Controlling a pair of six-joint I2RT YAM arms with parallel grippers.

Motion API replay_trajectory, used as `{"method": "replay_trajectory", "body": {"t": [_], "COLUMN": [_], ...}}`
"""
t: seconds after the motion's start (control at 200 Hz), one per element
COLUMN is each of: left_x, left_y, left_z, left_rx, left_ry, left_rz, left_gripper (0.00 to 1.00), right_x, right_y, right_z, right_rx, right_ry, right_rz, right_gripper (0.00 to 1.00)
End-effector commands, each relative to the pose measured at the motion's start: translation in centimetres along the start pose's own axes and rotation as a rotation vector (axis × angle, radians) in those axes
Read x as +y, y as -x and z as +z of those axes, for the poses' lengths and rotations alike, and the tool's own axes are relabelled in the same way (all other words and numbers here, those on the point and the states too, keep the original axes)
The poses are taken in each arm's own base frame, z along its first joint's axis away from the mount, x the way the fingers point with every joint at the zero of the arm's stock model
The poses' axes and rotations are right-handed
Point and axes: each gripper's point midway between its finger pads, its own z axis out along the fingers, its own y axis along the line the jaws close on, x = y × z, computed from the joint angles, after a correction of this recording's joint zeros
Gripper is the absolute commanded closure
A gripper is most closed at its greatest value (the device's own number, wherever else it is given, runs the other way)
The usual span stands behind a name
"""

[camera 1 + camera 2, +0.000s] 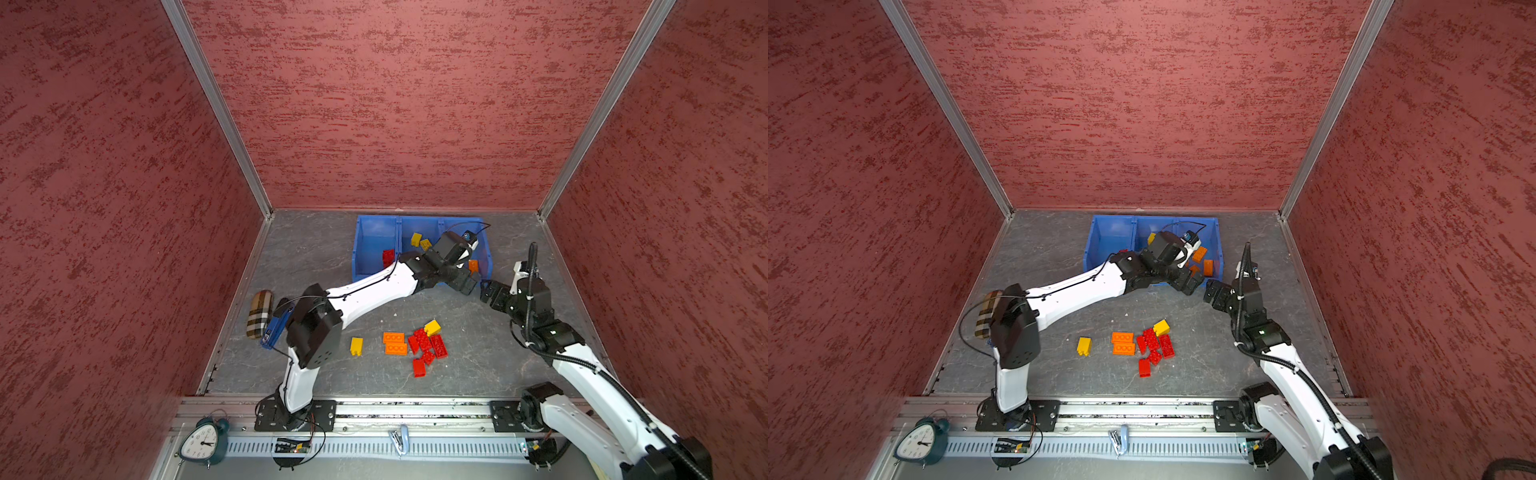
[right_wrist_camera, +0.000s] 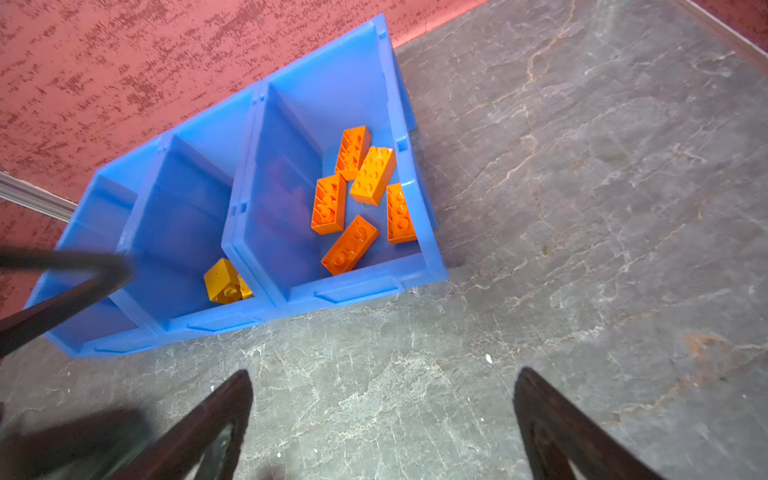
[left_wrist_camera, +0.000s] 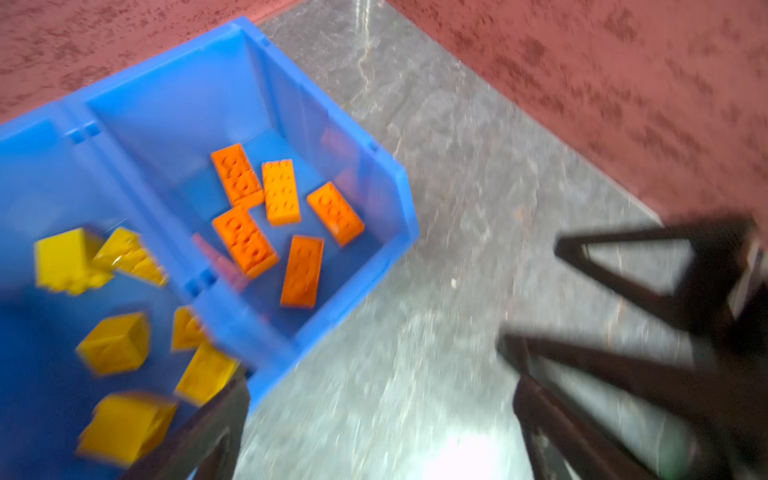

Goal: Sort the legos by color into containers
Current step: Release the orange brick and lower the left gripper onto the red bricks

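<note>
L gripper (image 3: 380, 395): jaws spread wide, nothing btwn them, holds nothing. Its own fingers (image 3: 208, 424) show blurred at the bottom of the L wrist view. In both top views it sits centre-right, at the front lip of the right-hand bin of the containers (image 1: 376, 237).

R gripper (image 2: 383, 386): also wide apart and empty, over bare table (image 2: 582, 208). In both top views it's just right of the L gripper, by the bins' lower-right corner. Touching or not, can't tell.

Containers: 3 joined blue bins, the row's long axis running left-right along the back wall, low fronts toward the bottom of the top views.
- Right bin: 5 orange bricks (image 3: 245, 241), oblong, lying flat. In the L wrist view most long axes slant upper-left to lower-right.
- Mid bin: yellow bricks (image 1: 415, 239).
- Left bin: a red brick (image 1: 388, 255).

Loose legos (image 1: 424, 345) lie on the table below the bins, mid-frame in both top views.
- Orange pair (image 1: 395, 343): side by side, studs up, long axes left-right.
- Red cluster (image 1: 438, 345): just right of the pair, long axes roughly up-down, slanted.
- Tilted yellow (image 1: 432, 327): at the cluster's upper right.
- Lone yellow (image 1: 356, 346): left of the pair, apart from it, long axis up-down.
- Single red (image 1: 419, 368): below the cluster, long axis up-down.
</note>
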Motion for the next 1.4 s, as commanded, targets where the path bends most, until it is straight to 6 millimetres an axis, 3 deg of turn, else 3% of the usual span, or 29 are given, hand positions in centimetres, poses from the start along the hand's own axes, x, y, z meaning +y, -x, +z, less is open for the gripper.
{"method": "replay_trajectory", "body": {"t": [0.0, 0.21, 0.451, 0.691, 0.867, 1.212, 1.398], "left_x": [0.6, -1.0, -1.1, -0.3, -0.5, -0.6, -0.8], "left_y": [-6.0, -14.6, -20.1, -22.3, -23.9, -24.1, -24.4], "left_z": [-0.9, -4.2, -5.5, -5.2, -5.1, -3.6, -2.3], "left_rx": [0.141, 0.340, 0.488, 0.570, 0.636, 0.617, 0.625], "left_ry": [0.036, -0.022, -0.018, 0.003, -0.009, -0.018, -0.031], "left_rz": [0.115, 0.104, 0.126, 0.205, 0.263, 0.286, 0.312], "left_gripper": [0.00, 0.04, 0.09, 0.08, 0.13, 0.19, 0.28], "right_x": [0.0, 0.5, 0.9, 1.8, 1.9, 2.1, 2.1], "right_y": [0.1, -0.4, -0.9, -1.0, -0.8, -0.7, -0.7], "right_z": [-0.2, 0.5, 1.5, 1.8, 2.0, 2.3, 2.3], "right_rx": [0.011, 0.030, 0.069, 0.089, 0.092, 0.097, 0.102], "right_ry": [-0.005, 0.023, 0.031, 0.072, 0.072, 0.074, 0.073], "right_rz": [0.024, 0.050, 0.044, 0.017, 0.015, 0.016, 0.015], "right_gripper": [0.01, 0.01, 0.01, 0.01, 0.01, 0.01, 0.01]}}
